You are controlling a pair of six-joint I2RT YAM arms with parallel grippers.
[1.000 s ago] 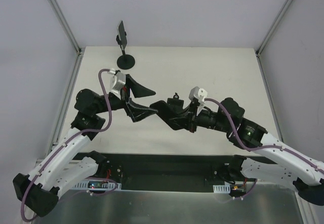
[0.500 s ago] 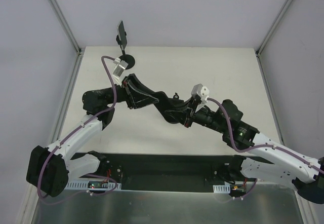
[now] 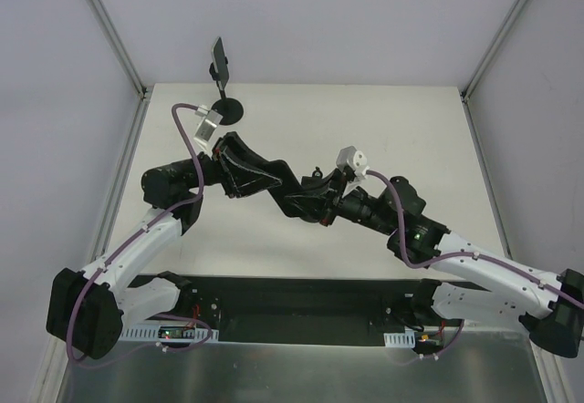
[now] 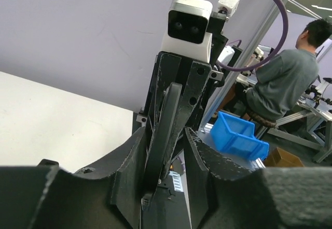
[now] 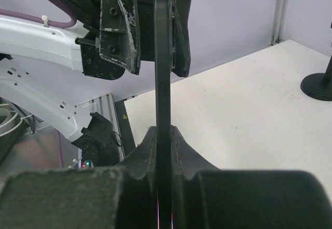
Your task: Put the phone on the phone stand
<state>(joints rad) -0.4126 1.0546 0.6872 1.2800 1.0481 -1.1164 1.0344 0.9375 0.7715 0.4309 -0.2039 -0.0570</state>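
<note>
Now phone (image 5: 162,58) pinched by L gripper (image 4: 165,136), R gripper (image 5: 163,131); bin (image 4: 236,136) contents unseen.

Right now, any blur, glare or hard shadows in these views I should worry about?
Top external: even soft light, sharp, no hard shadows on the table. Left wrist: phone edge crisp, left fingers slightly soft at the bottom. Right wrist: phone edge and phone stand base sharp, right fingers blurred in the foreground. No glare on the phone.
</note>
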